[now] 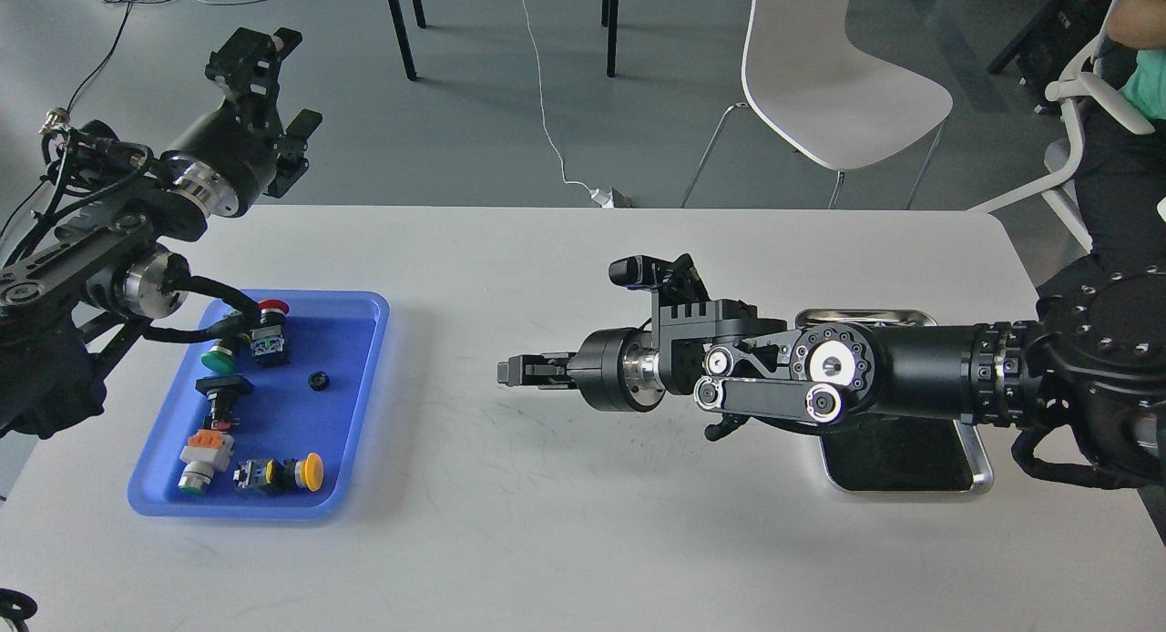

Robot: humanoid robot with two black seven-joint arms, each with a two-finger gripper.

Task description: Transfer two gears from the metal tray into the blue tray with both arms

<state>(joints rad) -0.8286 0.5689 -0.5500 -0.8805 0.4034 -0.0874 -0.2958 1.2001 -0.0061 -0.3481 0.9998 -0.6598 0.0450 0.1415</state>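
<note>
One gear (pixel 318 380), a tiny black toothed wheel, lies in the blue tray (pixel 351 341) at the table's left. My right gripper (pixel 506 372) reaches across the middle of the table, well right of the blue tray. Its fingers are closed together on the second gear, which barely shows between the tips. The metal tray (pixel 978 473) lies at the right, mostly hidden under my right arm; its visible part is bare. My left gripper (pixel 278 95) is raised beyond the table's far left corner, open and empty.
Several colour-capped push buttons (pixel 211 450) lie in the blue tray's left half and near end. A white chair (pixel 838 95) stands behind the table. A person sits at the far right edge.
</note>
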